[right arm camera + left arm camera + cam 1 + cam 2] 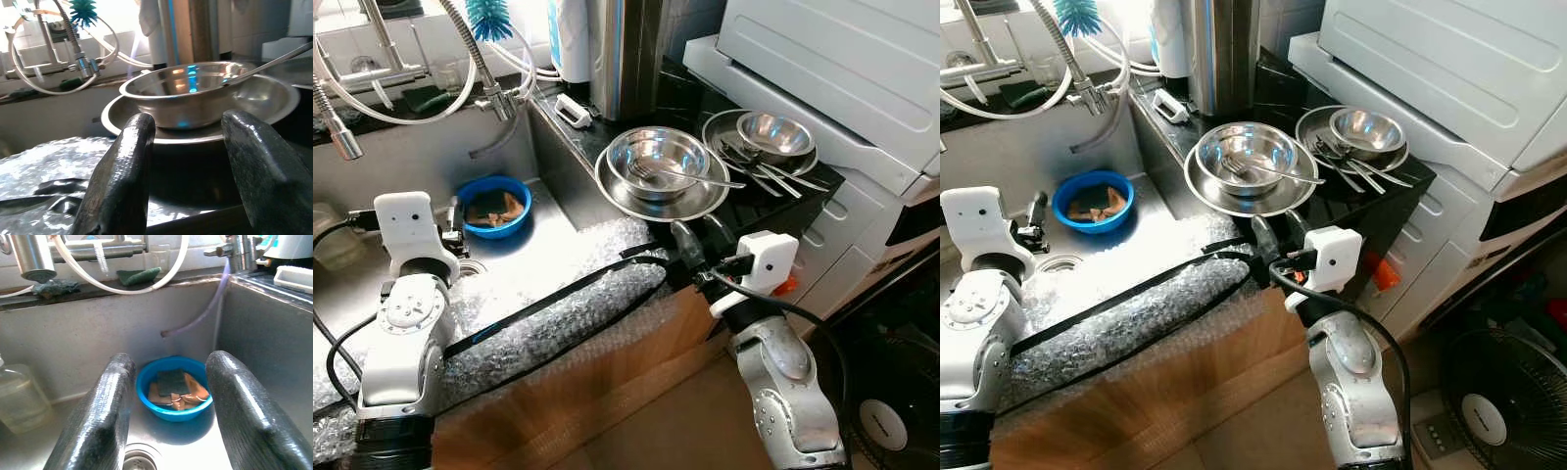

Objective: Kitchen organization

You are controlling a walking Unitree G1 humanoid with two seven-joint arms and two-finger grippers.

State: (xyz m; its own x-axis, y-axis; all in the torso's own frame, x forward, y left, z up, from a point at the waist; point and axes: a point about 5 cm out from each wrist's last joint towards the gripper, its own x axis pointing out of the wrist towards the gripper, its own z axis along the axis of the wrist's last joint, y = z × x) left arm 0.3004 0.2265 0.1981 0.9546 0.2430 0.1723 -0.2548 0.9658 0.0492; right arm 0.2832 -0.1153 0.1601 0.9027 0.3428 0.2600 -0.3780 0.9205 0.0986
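A steel bowl (658, 159) with a fork in it sits on a steel plate (636, 201) on the dark counter. My right gripper (703, 238) is open just in front of the plate's near rim, with nothing between its fingers (124, 166); the bowl (186, 95) lies straight ahead of it. A second steel bowl (775, 133) rests on another plate with several utensils further right. A blue bowl (494, 206) holding sponges stands in the sink (558, 186). My left gripper (453, 220) is open above the sink floor, pointing at the blue bowl (173, 394).
Bubble wrap (548, 304) with a black strap covers the counter's front edge, with a wooden cabinet front below. A faucet with hoses (484, 88) hangs over the sink. A tall steel container (626, 54) stands behind the bowls. A white appliance (842, 69) is at right, a fan (1494, 401) on the floor.
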